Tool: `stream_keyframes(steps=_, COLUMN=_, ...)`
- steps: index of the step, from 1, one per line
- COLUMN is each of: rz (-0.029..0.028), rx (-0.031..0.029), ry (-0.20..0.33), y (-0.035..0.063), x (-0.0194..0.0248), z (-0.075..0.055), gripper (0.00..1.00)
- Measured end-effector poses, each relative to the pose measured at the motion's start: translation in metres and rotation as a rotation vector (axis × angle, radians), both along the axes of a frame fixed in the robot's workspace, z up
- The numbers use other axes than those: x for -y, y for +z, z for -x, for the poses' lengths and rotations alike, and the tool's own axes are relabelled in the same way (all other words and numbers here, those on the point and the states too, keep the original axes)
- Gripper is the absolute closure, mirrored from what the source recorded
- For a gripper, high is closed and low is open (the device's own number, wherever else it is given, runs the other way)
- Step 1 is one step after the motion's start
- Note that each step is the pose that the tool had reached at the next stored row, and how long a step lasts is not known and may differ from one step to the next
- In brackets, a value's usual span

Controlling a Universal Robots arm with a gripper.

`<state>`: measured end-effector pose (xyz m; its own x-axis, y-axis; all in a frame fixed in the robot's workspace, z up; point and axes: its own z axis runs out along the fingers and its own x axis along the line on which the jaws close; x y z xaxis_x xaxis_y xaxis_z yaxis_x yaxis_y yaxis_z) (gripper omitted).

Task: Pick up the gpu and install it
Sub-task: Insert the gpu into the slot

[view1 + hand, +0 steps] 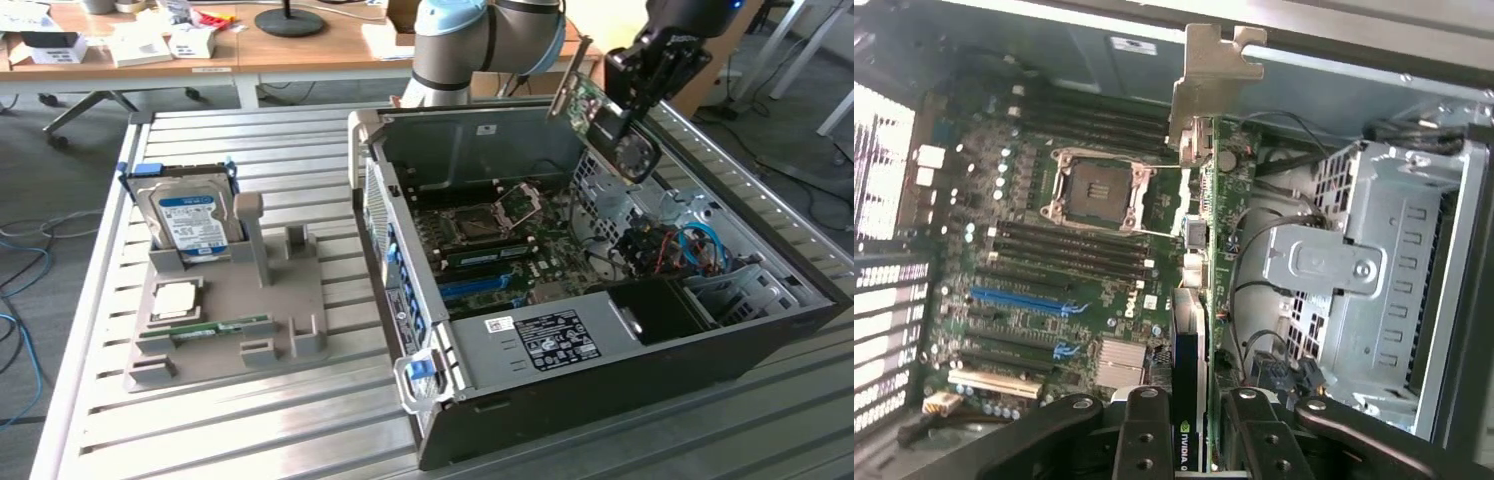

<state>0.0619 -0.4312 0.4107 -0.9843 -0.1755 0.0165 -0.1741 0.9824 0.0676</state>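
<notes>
My gripper (622, 112) hangs over the far right side of the open computer case (534, 345), shut on the gpu (627, 150). The gpu is held on edge, a green board with a dark fan face, tilted above the case interior and clear of the motherboard (501, 240). Seen from the wrist, the gpu (1206, 230) runs edge-on away from my gripper (1199, 445). Its silvery bracket (1212, 75) is at the far end, near the case's back wall. Black fingers (1144, 440) press on both sides of the card. The blue expansion slots (1019, 300) lie off to one side below it.
A grey parts holder (227, 350) stands at the exterior view's left on the slatted metal table (240, 440). It carries a blue-labelled hard drive (191, 222), a processor chip (174, 298) and a memory stick (214, 328). A silver drive cage (1374, 270) sits beside the card.
</notes>
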Motion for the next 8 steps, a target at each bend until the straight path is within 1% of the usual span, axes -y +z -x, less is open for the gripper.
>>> stream_keyframes(steps=8, rz=0.0, rx=0.0, ry=0.144, y=-0.0003, x=0.0, z=0.0, gripper=0.74)
